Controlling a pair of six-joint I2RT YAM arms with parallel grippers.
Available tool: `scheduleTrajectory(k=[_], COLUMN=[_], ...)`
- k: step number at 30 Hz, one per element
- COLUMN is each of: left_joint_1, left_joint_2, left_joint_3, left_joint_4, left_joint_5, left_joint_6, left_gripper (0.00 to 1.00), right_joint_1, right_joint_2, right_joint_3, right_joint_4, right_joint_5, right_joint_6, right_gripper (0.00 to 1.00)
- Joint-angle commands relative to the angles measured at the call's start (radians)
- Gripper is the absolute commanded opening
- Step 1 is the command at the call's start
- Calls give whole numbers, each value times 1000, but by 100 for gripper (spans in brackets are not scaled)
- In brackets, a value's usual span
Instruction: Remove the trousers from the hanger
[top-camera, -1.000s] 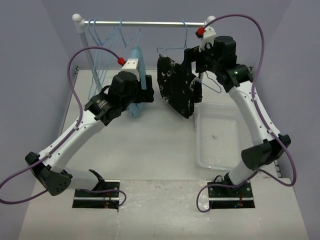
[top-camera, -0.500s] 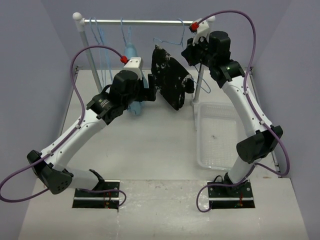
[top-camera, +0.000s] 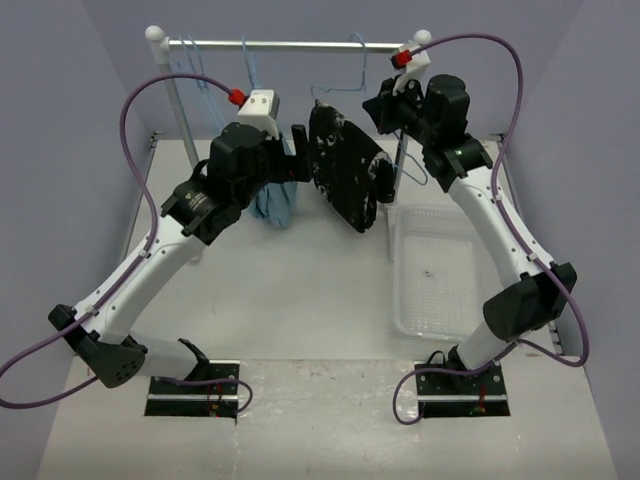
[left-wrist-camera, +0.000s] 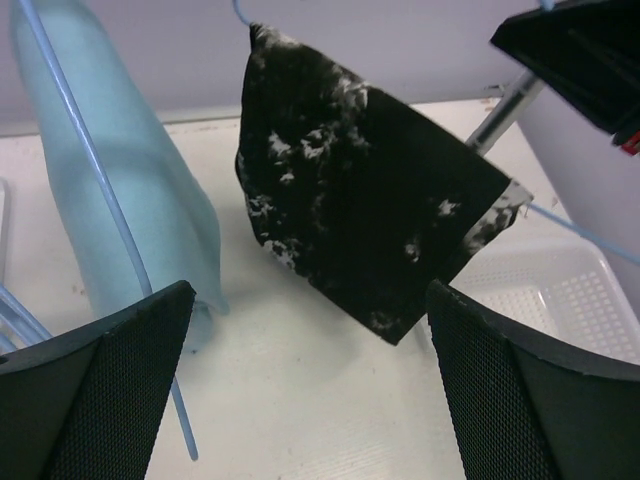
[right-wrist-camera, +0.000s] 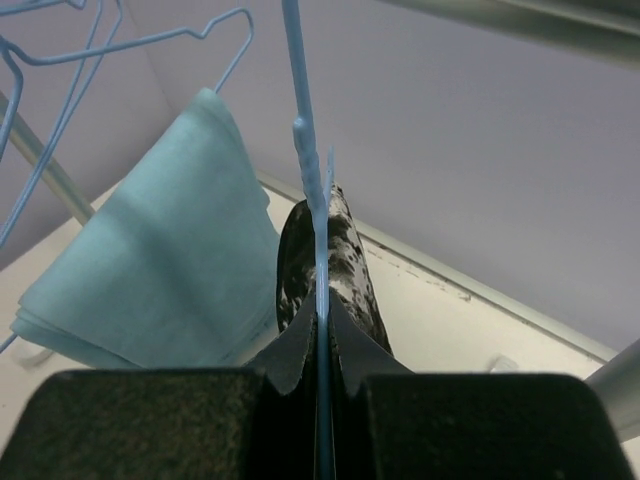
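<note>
Black trousers (left-wrist-camera: 370, 210) over hanger (right-wrist-camera: 308, 170) | right tool (right-wrist-camera: 322, 335) pinches it | left tool (left-wrist-camera: 310, 290) wide: I centre fabric deep before closing.

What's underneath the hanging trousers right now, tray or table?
White table surface shows beneath the trousers; the clear tray sits off to one side. Its nearest corner is visible just beside the fabric, so they don't overlap.

Both arms reach up and forward, left claw (left-wrist-camera: 308, 300) spread wide, right claw (right-wrist-camera: 322, 335) pinched closed.
</note>
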Motion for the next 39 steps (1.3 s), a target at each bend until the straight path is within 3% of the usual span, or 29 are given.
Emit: scheduleTrajectory(k=[1,7,12,19,23,28,39], left_joint_1=[6,6,6,4,-8,-20,-54], left_joint_2=[-6,17,57,117,169,218,322], left_joint_3=[53,85,136,246,318,406,487], left_joint_4=[82,94,94,105,124,177,263], left_joint_5=[17,13,46,115,234,254,378], left_joint_6=[48,62,65,96,139,169,156], left_gripper=[100,100,100,100,100,100,100], right_joint_1=[5,4,4,5,8,16,44], right_joint_2=[-111,-143,-137,-226,-309,-384,-416], right_joint_3=[-1,-21,46,-77,-162,-220,-279], right_joint_4=[326,432,394,348,345,302,265], right_joint_5=[16,23,10,-11,-42,-56,-59], right_joint_6=[64,113,127,130,135,144,167], right_gripper=[0,0,0,0,0,0,0])
